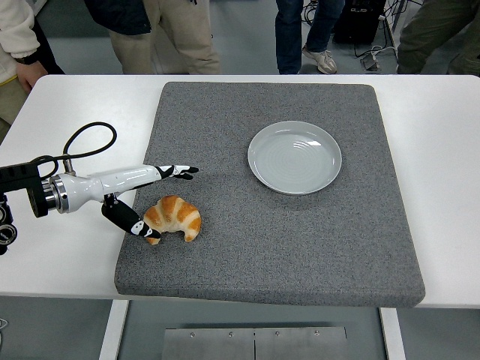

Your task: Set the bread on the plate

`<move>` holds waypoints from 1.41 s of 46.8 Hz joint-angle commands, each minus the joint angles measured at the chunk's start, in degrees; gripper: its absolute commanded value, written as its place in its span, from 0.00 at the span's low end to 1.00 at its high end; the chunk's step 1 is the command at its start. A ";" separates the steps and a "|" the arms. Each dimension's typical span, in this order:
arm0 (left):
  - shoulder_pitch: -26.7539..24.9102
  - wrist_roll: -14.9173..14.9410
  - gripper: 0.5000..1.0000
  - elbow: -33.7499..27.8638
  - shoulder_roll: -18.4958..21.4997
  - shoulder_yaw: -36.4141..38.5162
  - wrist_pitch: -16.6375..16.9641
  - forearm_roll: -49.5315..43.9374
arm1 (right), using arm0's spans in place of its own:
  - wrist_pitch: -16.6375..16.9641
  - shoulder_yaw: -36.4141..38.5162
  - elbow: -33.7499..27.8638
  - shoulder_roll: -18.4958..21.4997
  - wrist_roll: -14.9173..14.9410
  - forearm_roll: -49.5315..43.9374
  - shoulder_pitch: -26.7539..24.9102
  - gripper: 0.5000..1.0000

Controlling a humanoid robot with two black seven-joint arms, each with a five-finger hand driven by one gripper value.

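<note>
Reaching in from the picture's left edge, the left hand [142,199] is held low over the left border of the grey mat [300,247]; its fingers [178,172] are stretched out towards the right, above the bread, while the thumb [129,220] is set lower, its dark tip at the bread's left end, touching it or just short of it, which cannot be told; the hand is thus spread wide and nothing is gripped in it. The bread [174,217], a golden croissant, is laid on the mat near its front left corner, its curved back turned to the far side and its two tips to the near edge; it is bracketed by the fingers behind and the thumb at its left. The plate [295,157], pale and round, is seen on the mat to the right and farther back, well apart from the bread; nothing is carried on it. The mat is spread over the white table [442,150]; a black cable [88,136] is looped above the wrist, over the bare tabletop. Several people's legs [176,34] are seen beyond the far edge, and a person's hand [28,73] at the upper left.
</note>
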 commanded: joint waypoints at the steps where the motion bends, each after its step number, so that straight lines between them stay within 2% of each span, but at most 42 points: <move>1: 1.02 -0.04 0.92 -0.01 -0.50 0.02 1.06 1.26 | 0.00 0.04 0.00 0.00 0.00 0.00 0.00 1.00; 15: 3.92 -0.04 0.92 1.92 -2.79 0.20 4.49 2.85 | 0.00 0.04 0.00 0.00 0.00 0.00 0.00 1.00; 30: 4.54 -0.04 0.91 2.54 -3.93 2.92 10.81 3.99 | 0.00 0.04 0.00 0.00 0.00 0.00 0.00 1.00; 49: 4.10 -0.13 0.91 3.51 -4.02 2.57 11.17 3.82 | 0.00 0.04 0.00 0.00 0.00 0.00 0.00 1.00; 55: 4.45 -0.13 0.89 4.12 -4.63 2.83 13.01 3.81 | 0.00 0.04 0.00 0.00 0.00 0.00 0.00 1.00; 66: 4.98 -0.13 0.89 4.21 -5.60 2.92 14.42 3.81 | 0.00 0.04 0.00 0.00 0.00 0.00 0.00 1.00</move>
